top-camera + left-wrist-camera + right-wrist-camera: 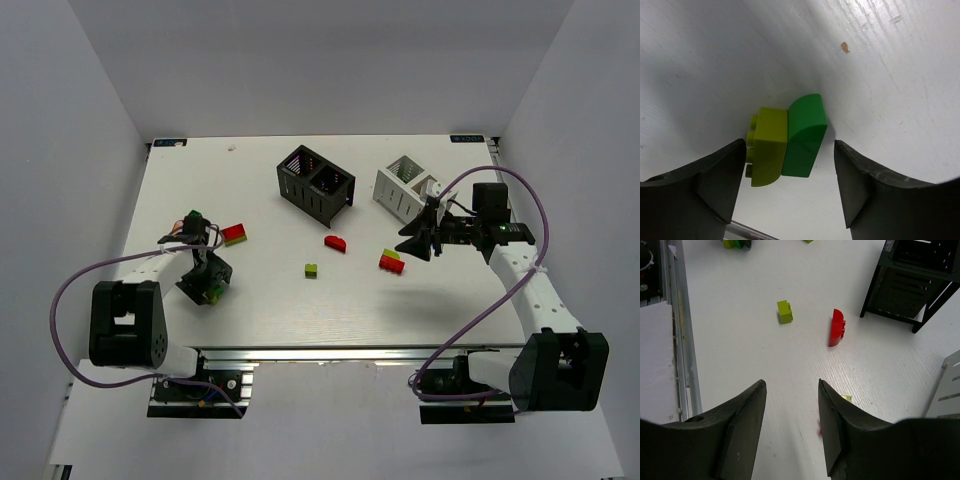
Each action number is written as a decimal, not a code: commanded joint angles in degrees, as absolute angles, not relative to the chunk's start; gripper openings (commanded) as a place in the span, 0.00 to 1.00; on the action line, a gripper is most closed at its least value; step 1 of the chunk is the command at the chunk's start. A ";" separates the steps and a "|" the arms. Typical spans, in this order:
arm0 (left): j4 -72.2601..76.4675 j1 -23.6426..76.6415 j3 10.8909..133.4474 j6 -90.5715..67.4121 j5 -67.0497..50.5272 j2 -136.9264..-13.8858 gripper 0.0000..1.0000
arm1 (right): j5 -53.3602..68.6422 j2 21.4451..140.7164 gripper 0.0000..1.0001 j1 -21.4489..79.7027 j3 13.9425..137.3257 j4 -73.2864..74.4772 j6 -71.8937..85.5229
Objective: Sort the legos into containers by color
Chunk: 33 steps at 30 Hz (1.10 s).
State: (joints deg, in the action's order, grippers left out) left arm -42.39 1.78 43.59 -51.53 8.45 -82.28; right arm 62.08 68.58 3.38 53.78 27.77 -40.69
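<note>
A two-colour lego, dark green on yellow-green (787, 145), lies on the white table between the fingers of my open left gripper (789, 152), with gaps on both sides. From above, that gripper (195, 225) is at the left. My right gripper (791, 387) is open and empty, held above the table in front of the white bin (408, 187). A red-and-green lego (391, 260) lies just below it, mostly hidden behind my right finger (840, 430). A red half-round lego (837, 328), a small yellow-green lego (785, 311) and a red-and-green lego (235, 234) lie loose. The black bin (315, 185) stands at the back middle.
The two bins stand side by side at the far edge. The black bin (917, 280) is at the right wrist view's upper right, the white bin's wall (950, 385) at its right edge. A metal rail (680, 340) runs along the table's near edge.
</note>
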 commanded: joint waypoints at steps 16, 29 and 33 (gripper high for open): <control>-19.79 9.46 41.22 -61.06 -19.77 -63.29 0.25 | 61.35 65.66 0.38 18.62 47.91 15.58 -10.89; 15.33 31.99 38.32 -79.39 -15.28 -63.02 0.25 | 52.89 69.17 0.75 27.95 52.47 -14.05 21.54; 21.98 33.48 35.86 -67.01 -23.45 -61.79 0.24 | 58.02 69.52 0.78 26.72 56.93 -11.71 15.92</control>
